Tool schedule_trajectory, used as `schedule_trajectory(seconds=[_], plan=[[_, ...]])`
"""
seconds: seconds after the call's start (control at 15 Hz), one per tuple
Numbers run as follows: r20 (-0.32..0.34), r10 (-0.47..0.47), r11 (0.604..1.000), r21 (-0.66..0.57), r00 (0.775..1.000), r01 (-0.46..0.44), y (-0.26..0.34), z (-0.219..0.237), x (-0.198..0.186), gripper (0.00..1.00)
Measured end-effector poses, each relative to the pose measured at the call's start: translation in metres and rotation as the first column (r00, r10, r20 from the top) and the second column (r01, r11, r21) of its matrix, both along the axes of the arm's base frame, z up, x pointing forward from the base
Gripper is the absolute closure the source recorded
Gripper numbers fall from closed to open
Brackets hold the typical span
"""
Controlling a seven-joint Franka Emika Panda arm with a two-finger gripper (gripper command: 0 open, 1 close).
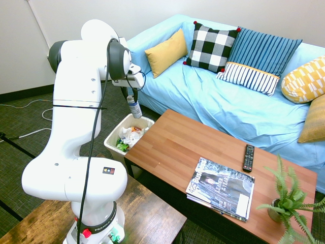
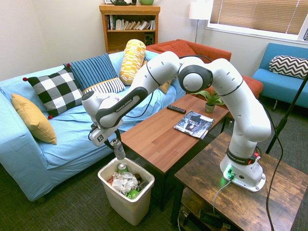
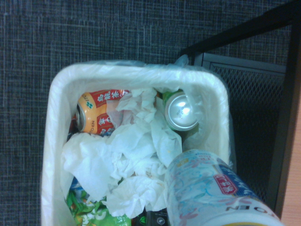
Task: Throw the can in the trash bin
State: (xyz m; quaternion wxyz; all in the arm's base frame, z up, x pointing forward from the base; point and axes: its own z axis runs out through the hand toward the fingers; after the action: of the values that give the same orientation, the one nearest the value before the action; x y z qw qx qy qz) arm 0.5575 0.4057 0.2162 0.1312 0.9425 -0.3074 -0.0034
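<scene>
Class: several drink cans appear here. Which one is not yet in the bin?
The can in the gripper, hanging above the trash bin; the orange can and green can lie inside.

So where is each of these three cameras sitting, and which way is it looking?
First exterior view: high behind the arm's base, facing the blue sofa and wooden table; the white arm fills its left.
Second exterior view: opposite side, facing sofa and bookshelf; the whole arm reaches from the right.
Wrist view: on the wrist, looking straight down into the trash bin; no arm shows.
All three share the bin and the can held over it by the hand.
</scene>
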Motion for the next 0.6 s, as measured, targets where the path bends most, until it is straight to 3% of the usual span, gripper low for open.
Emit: schedule_trajectory(seconds=[0.6], plan=[[-0.007,0.021,0.999,-0.026,1.000,-0.022,0.006,0.013,0.005,0.00]])
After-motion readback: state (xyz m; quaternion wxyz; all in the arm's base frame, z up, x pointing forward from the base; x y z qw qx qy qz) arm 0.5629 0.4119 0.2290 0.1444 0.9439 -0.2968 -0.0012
